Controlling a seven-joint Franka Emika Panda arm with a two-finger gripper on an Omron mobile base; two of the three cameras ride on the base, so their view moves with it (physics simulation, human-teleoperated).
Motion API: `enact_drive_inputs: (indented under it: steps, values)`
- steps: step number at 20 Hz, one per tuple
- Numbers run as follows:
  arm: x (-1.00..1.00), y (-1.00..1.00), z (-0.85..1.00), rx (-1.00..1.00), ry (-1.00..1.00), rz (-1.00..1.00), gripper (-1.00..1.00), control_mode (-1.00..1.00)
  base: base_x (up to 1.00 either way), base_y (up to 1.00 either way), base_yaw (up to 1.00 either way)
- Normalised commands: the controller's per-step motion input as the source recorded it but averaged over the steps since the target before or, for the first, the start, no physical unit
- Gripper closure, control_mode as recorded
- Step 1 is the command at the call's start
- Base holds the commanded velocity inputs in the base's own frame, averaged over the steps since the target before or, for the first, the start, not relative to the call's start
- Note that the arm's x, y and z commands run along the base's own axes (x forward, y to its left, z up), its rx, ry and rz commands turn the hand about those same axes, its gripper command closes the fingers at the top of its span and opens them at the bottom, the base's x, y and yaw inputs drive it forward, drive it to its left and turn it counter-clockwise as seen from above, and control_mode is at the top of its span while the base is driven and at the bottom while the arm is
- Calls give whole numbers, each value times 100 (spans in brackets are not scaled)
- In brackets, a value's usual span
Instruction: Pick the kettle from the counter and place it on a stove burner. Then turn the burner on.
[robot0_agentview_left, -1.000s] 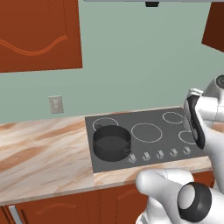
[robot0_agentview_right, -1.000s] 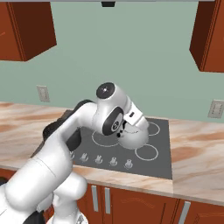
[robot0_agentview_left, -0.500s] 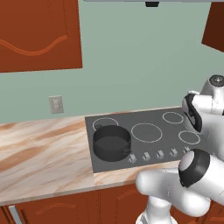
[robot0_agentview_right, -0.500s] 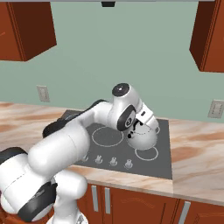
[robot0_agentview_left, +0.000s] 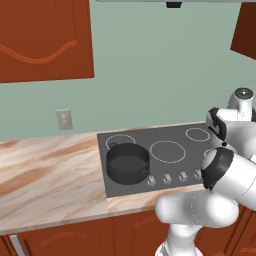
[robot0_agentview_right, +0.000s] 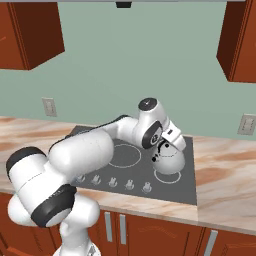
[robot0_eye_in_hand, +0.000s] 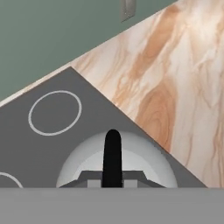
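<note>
Kettle (robot0_agentview_right: 169, 161) in tool (robot0_agentview_right: 163, 148) over stove (robot0_agentview_right: 100, 172)

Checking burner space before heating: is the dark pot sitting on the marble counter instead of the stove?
No, the pot sits on the stove, at its front left corner beside the counter.

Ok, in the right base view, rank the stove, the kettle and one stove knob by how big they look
Largest to smallest:
1. The stove, by far the widest.
2. The kettle, held over a front ring under the hand.
3. A stove knob, tiny, though closer to the camera.

marble counter (robot0_agentview_left: 50, 175), inset stove (robot0_agentview_left: 175, 150)
</note>
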Motion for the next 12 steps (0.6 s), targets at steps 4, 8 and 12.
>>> enact_drive_inputs:
  steps: [4, 8, 12]
  values:
    - [14, 0, -27, 9, 2, 0, 100, -100, 0, 0, 0]
    - [9, 0, -21, 11, 0, 0, 100, -100, 0, 0, 0]
    - [4, 0, -29, 11, 0, 0, 100, -100, 0, 0, 0]
